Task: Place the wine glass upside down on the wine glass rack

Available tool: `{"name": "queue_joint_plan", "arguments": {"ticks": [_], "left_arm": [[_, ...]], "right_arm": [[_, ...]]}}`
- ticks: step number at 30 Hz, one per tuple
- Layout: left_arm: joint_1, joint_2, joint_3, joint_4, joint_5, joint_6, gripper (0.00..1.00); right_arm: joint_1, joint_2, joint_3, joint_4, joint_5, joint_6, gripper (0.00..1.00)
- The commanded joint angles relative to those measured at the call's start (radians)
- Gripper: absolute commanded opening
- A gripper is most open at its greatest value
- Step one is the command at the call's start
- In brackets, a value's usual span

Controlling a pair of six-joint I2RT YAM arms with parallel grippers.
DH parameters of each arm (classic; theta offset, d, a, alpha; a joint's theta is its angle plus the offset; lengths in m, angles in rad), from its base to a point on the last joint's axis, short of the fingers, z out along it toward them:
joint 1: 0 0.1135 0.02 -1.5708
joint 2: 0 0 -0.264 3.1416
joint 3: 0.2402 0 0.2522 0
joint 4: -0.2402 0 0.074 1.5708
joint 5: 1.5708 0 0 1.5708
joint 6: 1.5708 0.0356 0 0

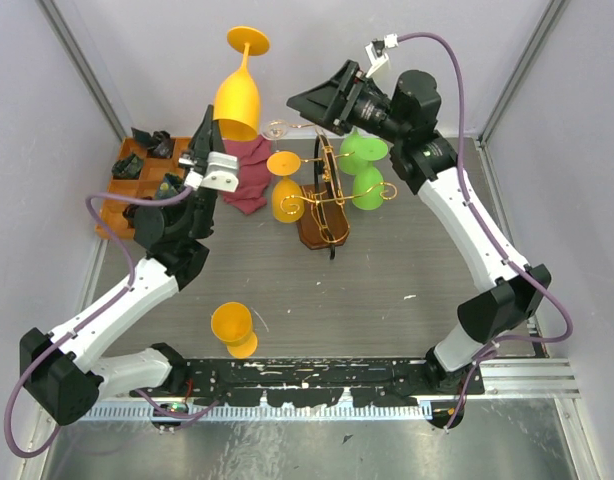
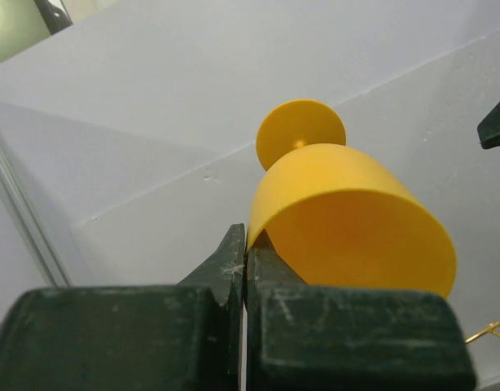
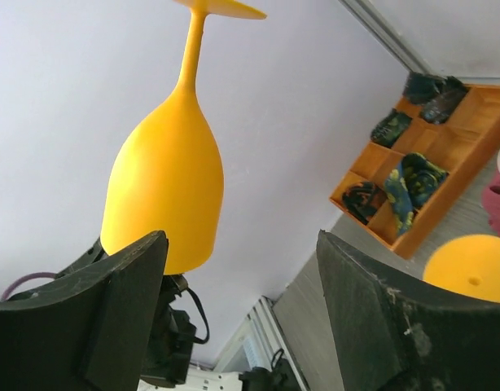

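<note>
Dark fingers [image 2: 221,265] of the left gripper [image 2: 244,244] fill the bottom of its wrist view, pressed tight together on one thin edge of the orange wine glass [image 2: 348,212]. They pinch it by the rim of the bowl. Its mouth sits at the fingertips, while the stem and round foot point up and away from the gripper, so the glass is upside down and raised well off the table [image 1: 387,300]

Just across from it hangs the right gripper [image 1: 322,100], jaws spread wide and holding nothing. In its wrist view the orange bowl stands ahead of the two fingers, beyond their tips, apart from them as far as can be seen

Below the right gripper, and off to the right of the left one, stands the wine glass rack [image 1: 337,195], with gold wire scrolls on a dark-brown wooden base. A second orange glass [image 1: 285,195] hangs foot up on the side facing the left gripper. Green glassware [image 1: 365,170] hangs on the opposite side; whether it is one glass or two cannot be told

A maroon cloth [image 1: 249,175] lies between the left gripper and the rack, just beside the hung orange glass. An orange compartment tray [image 1: 127,205] with dark items sits on the left gripper's outer side. A third orange glass [image 1: 232,328] rests on the table well back, toward that arm's base
</note>
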Motion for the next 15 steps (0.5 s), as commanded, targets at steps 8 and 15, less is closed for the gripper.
{"name": "queue_joint_plan", "arguments": {"ticks": [8, 15], "left_arm": [[-0.002, -0.023, -0.042, 0.2, -0.047, -0.074, 0.0], [-0.004, -0.023, -0.052, 0.203, -0.057, -0.1, 0.0]], "right_arm": [[0.054, 0.062, 0.0, 0.484, 0.046, 0.131, 0.72], [0.066, 0.184, 0.1, 0.609, 0.027, 0.221, 0.63]]}}
